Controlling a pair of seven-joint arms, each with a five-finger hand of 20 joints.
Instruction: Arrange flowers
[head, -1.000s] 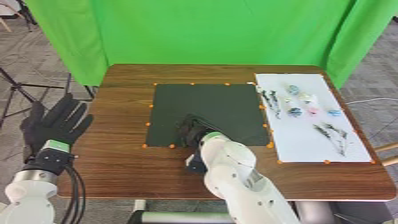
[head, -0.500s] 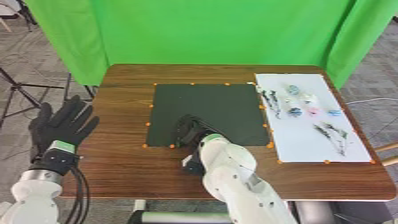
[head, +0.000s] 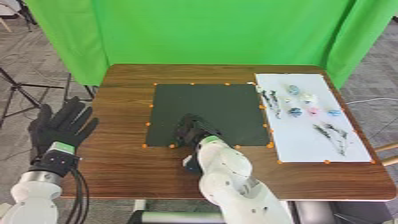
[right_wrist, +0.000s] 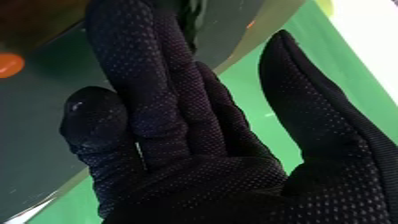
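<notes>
Right hand (head: 189, 131) at black mat (head: 209, 102); left hand (head: 59, 131) open.

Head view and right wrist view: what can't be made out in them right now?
- Head view: the part of the black mat beneath the right hand, hidden by it.
- Head view: the kinds of flowers, too small.
- Right wrist view: what the dark green streak is, cut off by the edge.
</notes>
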